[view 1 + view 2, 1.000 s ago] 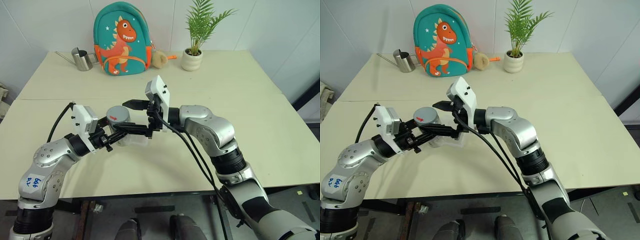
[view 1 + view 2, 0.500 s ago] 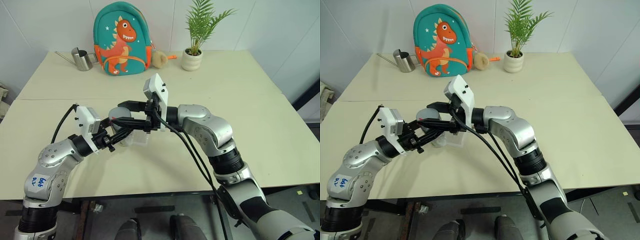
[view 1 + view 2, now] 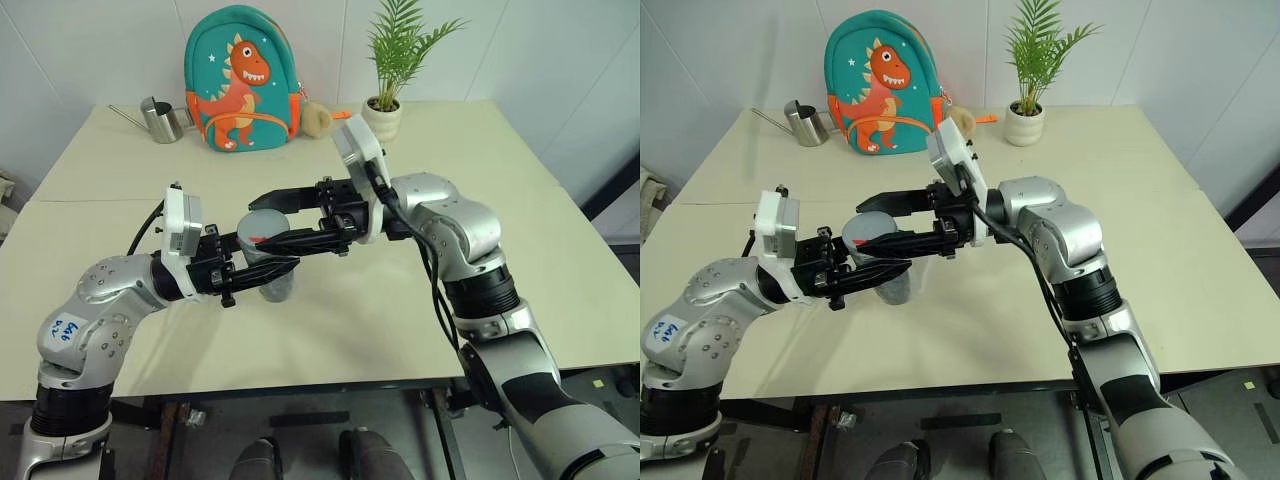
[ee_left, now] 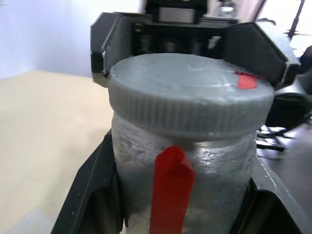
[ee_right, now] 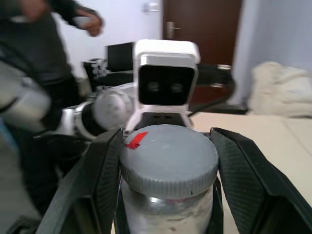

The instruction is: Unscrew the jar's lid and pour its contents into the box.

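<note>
Grippers both clamped: left gripper (image 3: 262, 272) closed around the jar (image 4: 185, 185) body, right gripper (image 3: 262, 222) closed on the lid (image 5: 168, 163), one black finger on each side of it.

Changes from a second ago: right fingers were spread wide beside the lid, now pinched on it. Jar and both hands now higher and nearer the camera, jar clear of the table (image 3: 560, 230); earlier it sat low over the box. Left wrist more turned, right arm swung out to its own side, elbow higher. The head view has shifted a little as well, going by the backpack's place.

Jar orientation: long axis roughly upright, slightly tilted, mouth end up with lid still on. Left gripper comes in from the robot's left, right gripper from the right, fingers about level and crossing at the jar. Red tape strip runs down the jar side, in the left wrist view; red mark (image 5: 136, 140) on the lid top near its edge. Box hidden, cannot place it. Contents not visible through the frosted wall.

Writing: handwritten blue marks on a white sticker (image 3: 62, 333) on the left upper arm, not readable. Teal backpack (image 3: 240, 80) has an orange dinosaur picture, no legible text.

Far side of the table: steel watering can (image 3: 160, 120), backpack, potted plant (image 3: 385, 115). A person (image 5: 44, 44) in dark clothing in the right wrist view background.
</note>
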You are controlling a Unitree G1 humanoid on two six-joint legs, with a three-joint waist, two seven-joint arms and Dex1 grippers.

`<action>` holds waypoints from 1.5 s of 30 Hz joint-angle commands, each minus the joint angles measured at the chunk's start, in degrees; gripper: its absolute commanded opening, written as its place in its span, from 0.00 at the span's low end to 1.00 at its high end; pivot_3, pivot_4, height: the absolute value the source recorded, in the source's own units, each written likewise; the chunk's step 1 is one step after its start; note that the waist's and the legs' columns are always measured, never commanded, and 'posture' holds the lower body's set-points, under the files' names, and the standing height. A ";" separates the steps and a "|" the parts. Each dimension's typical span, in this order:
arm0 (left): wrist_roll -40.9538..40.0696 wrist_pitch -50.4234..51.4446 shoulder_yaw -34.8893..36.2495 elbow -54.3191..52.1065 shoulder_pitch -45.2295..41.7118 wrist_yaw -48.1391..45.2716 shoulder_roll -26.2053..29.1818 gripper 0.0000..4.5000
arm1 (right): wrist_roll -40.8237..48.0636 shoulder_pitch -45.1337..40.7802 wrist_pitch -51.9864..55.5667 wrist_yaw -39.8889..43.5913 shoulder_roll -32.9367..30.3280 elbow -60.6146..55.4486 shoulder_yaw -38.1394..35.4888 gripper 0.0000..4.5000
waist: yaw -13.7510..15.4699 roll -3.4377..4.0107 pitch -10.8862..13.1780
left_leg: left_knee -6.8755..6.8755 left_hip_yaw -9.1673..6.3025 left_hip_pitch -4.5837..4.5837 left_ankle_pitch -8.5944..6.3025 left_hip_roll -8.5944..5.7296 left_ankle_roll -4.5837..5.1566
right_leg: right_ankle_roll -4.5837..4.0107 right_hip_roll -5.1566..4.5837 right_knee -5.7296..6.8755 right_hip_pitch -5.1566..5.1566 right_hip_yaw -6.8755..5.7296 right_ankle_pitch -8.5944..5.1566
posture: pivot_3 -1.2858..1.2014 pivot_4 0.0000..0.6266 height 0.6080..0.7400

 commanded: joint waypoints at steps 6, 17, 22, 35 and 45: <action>-1.60 0.97 1.42 -0.55 -0.64 -0.72 0.31 0.45 | -0.96 -1.13 -2.04 1.03 1.05 -1.07 0.55 0.56 | 0.32 0.00 0.00 | 0.06 0.01 -0.06 0.00 -0.08 0.00 | 0.00 -0.11 -0.03 -0.01 0.02 0.00 | 0.52 0.24 1.00; 1.36 -1.75 5.13 1.78 0.18 -0.52 2.73 0.45 | -0.90 -0.83 -0.97 -2.49 -1.13 -1.17 -2.26 1.00 | 0.34 0.00 0.00 | 0.08 0.01 -0.06 0.00 -0.07 0.00 | 0.00 -0.11 -0.02 -0.03 0.01 0.00 | 0.52 0.24 1.00; 2.66 -2.47 4.67 1.73 1.54 -0.38 2.92 0.45 | -3.03 -0.08 -3.72 -5.51 0.12 -2.32 -1.48 1.00 | 0.27 0.00 0.00 | 0.05 0.02 -0.07 -0.01 -0.09 0.01 | 0.00 -0.14 -0.05 -0.03 0.02 0.00 | 0.52 0.24 1.00; 4.99 -4.01 1.88 1.67 1.03 0.51 0.63 0.45 | -7.41 -1.15 -4.64 -12.89 7.01 -1.12 2.02 1.00 | 0.26 0.00 0.00 | 0.05 0.01 -0.08 0.00 -0.07 0.00 | 0.00 -0.13 -0.01 -0.06 0.02 0.00 | 0.52 0.24 1.00; 4.69 -3.72 1.68 0.24 1.89 1.64 0.08 0.45 | -9.13 -3.87 -7.88 -12.51 6.34 5.95 0.22 1.00 | 0.24 0.00 0.00 | 0.05 0.01 -0.08 0.00 -0.09 0.01 | 0.00 -0.15 -0.02 -0.05 0.01 0.00 | 0.52 0.24 1.00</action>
